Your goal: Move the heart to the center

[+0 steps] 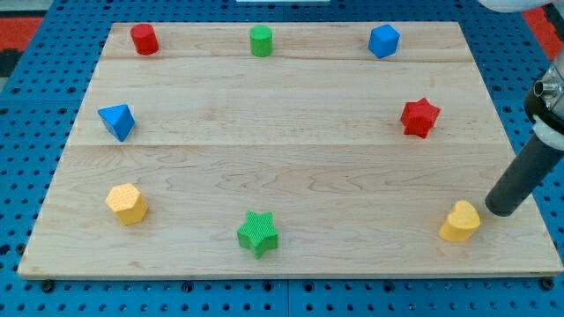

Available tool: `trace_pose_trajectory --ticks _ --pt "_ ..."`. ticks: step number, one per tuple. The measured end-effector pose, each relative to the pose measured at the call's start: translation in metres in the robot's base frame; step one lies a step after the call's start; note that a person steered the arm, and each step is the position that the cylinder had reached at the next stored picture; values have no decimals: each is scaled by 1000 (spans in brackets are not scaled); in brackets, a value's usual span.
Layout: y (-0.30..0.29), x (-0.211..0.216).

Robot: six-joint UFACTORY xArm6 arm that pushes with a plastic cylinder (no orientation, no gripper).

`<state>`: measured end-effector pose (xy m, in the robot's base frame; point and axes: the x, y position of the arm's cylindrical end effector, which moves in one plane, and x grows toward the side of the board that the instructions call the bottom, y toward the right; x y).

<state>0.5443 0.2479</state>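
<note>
Green star (257,233) sits closest, near the view's bottom edge of the table (291,123). Over at the view's bottom right is the yellow heart (461,221), far from the middle. My tip (503,210) rests just beside the heart, on its right side and a little higher up. This end effector is only a rod, so it holds nothing and cannot open or close.

Trouble could come easily. Pushing off-center, I think the heart may spin and slip away from the rod. Pushing too low could send it toward the green star, or off the table's bottom edge.
</note>
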Motion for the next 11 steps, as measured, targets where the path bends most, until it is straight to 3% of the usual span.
trace_pose_trajectory --ticks 3,5,7,8,10,11 --pt "-9 37" --pt "-51 -5" --pt "-38 31" --pt "-127 8" --pt "-252 -103" --pt "-230 -108"
